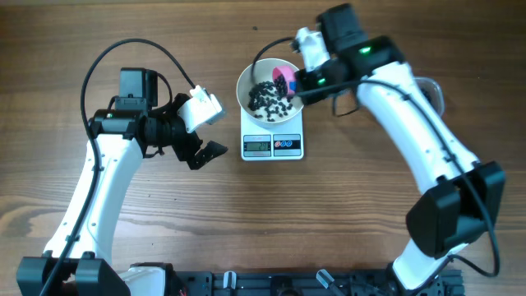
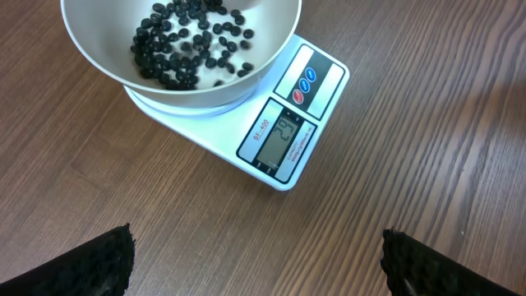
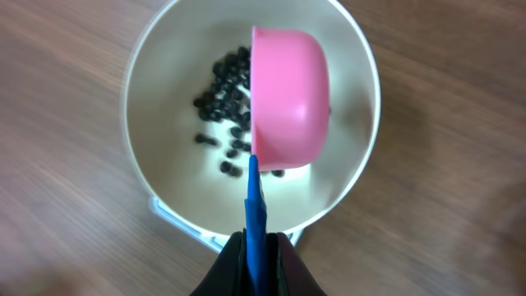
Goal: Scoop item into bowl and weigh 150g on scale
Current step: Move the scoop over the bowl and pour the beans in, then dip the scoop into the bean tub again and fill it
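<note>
1. Wooden table runs under the whole setup, both arms reaching in from the near edge.
2. The right arm stretches across to the bowl, and the right gripper is clamped tight on the blue handle of a scoop.
3. The left gripper hangs over bare wood just left of the scale, its fingers spread wide with nothing between them.
4. The white scale sits toward the back middle of the table, and its display faces the arms. I can read the digits as about 29.
5. The white bowl stands on the scale's platform.
6. The pink scoop is over the bowl, tipped so its rounded back faces the wrist camera.
7. Black beans lie loosely scattered in the bowl's bottom.
</note>
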Tool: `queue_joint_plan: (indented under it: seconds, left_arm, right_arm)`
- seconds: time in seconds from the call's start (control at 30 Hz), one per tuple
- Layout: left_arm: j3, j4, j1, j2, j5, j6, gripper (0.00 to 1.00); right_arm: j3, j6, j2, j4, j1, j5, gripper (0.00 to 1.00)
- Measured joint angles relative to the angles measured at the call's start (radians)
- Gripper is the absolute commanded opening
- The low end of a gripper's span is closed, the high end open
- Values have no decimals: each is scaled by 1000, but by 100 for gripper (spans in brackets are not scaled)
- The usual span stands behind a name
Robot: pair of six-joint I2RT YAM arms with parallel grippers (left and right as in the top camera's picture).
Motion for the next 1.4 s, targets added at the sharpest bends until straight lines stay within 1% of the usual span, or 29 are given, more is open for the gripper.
queue_joint_plan:
  seconds: [0.1, 0.17, 0.2, 0.3, 0.43, 0.53, 0.6, 0.67, 0.77, 0.8, 0.83, 0.93, 1.07, 1.23, 1.4]
  left_arm:
    - [0, 1, 0, 0, 0, 0, 100]
    - [0, 1, 0, 0, 0, 0, 100]
    - [0, 0, 0, 0, 0, 0, 100]
    - [0, 0, 0, 0, 0, 0, 100]
    - [0, 0, 0, 0, 0, 0, 100]
    - [0, 1, 0, 0, 0, 0, 100]
    - [0, 0, 0, 0, 0, 0, 100]
    - [0, 0, 0, 0, 0, 0, 100]
    - [0, 0, 0, 0, 0, 0, 100]
    - [0, 1, 0, 0, 0, 0, 100]
    - [0, 0, 0, 0, 0, 0, 100]
    - [0, 1, 0, 0, 0, 0, 100]
    - [0, 0, 0, 0, 0, 0, 100]
    - [0, 0, 0, 0, 0, 0, 100]
    - [0, 1, 0, 0, 0, 0, 100]
  right_arm:
    - [0, 3, -1, 14, 154, 296, 4]
    - [1, 3, -2, 33, 215, 427, 4]
    - [1, 3, -3, 43, 223, 467, 4]
    - [1, 3, -3, 50, 219, 507, 4]
    - [1, 3, -19, 57, 214, 486, 4]
    - [1, 3, -76, 55, 150, 370, 4]
    - [1, 2, -145, 34, 69, 271, 4]
    - [1, 2, -254, -36, -61, 189, 4]
    - [13, -1, -372, -186, -284, 150, 4]
    - [19, -2, -390, -270, -380, 148, 4]
    - [15, -2, -390, -298, -453, 149, 4]
    - [-55, -5, -372, -293, -584, 154, 4]
    - [-170, -67, -298, -209, -600, 154, 4]
    - [-182, -108, -249, -164, -600, 227, 4]
    - [-192, -143, -225, -95, -600, 241, 4]
